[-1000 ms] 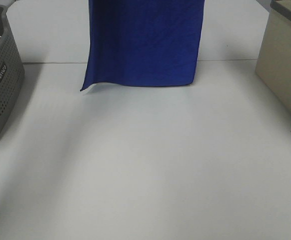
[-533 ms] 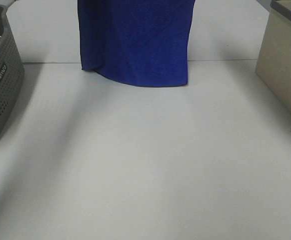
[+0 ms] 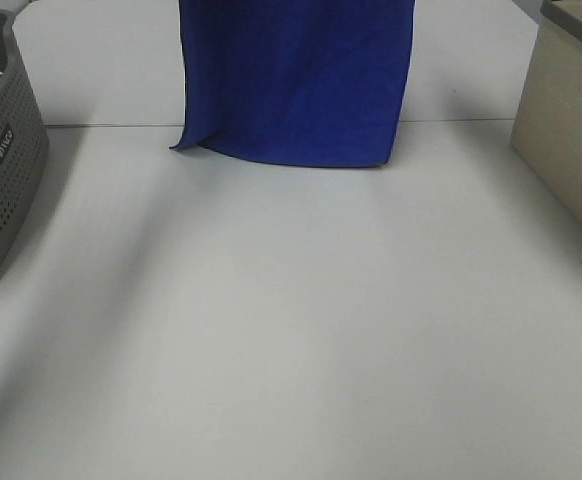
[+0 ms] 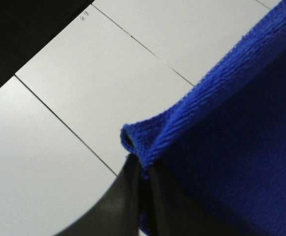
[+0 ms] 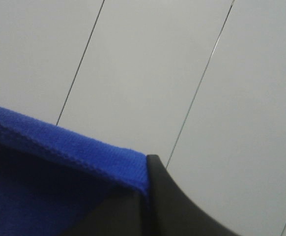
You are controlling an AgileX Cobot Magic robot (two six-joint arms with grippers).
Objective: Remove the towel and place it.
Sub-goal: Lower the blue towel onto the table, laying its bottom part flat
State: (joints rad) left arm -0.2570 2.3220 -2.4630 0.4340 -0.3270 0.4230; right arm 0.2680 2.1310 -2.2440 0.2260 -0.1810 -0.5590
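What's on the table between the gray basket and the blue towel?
Nothing. In the high camera's view, the stretch between the gray basket and the towel is just bare white table.

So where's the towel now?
The towel hangs top centre of the high view, between the grey basket at left and beige box at right, pinched by the left hand and right hand.

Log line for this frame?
towel: hanging spread | left gripper: shut on top corner | right gripper: shut on top corner | hem: low over table far side
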